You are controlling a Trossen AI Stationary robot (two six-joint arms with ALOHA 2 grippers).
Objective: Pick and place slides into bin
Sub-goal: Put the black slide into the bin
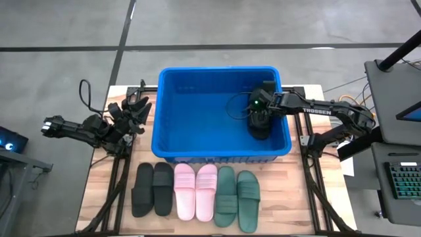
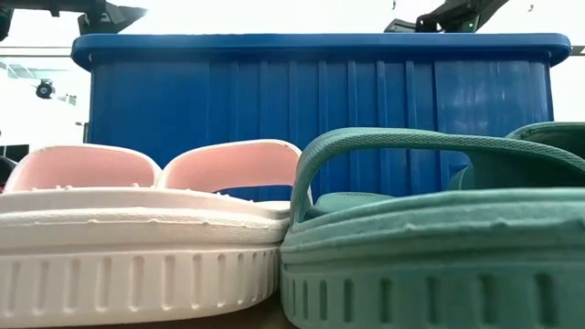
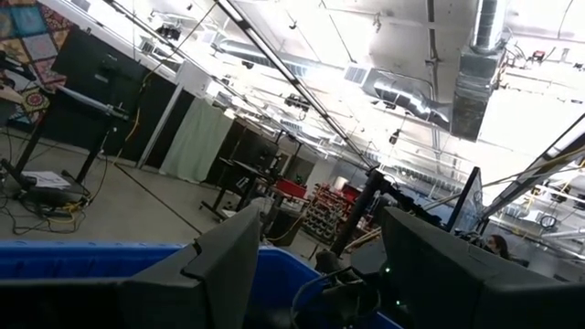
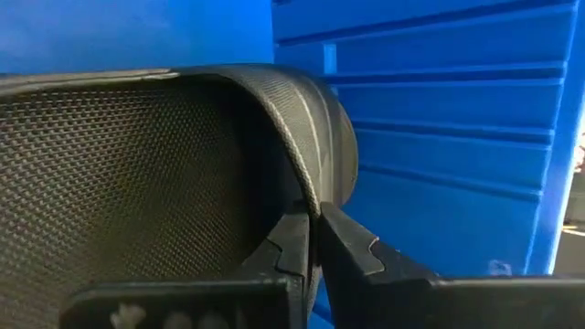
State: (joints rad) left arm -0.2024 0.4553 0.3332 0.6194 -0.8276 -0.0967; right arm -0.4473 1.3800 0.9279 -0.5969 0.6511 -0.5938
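Note:
The blue bin (image 1: pixel 197 105) stands at the middle of the table's far half; it also shows in the low view (image 2: pixel 320 91). My right gripper (image 1: pixel 258 122) reaches down into the bin's right end and is shut on a black slide (image 1: pixel 259 131). Six slides lie sole down in a row in front of the bin: a black pair (image 1: pixel 152 189), a pink pair (image 1: pixel 196 191) and a green pair (image 1: pixel 237 197). My left gripper (image 1: pixel 135 108) waits open and empty left of the bin, above the table's left edge. My right gripper pinches a thin curved edge of the black slide (image 4: pixel 306 187) between its two fingers. The fingers come from above, pointing down into the bin. The slide's textured face (image 4: pixel 128 174) stands beside the fingers, near the bin's right wall; whether it rests on the bin floor is hidden.
The bin's right wall (image 4: pixel 439 137) is close beside the held slide. A cable (image 1: pixel 237 105) hangs from my right arm's wrist over the bin. The pink slide (image 2: pixel 137 228) and green slide (image 2: pixel 439 238) fill the low view. A desk with a keyboard (image 1: pixel 401 181) stands to the right.

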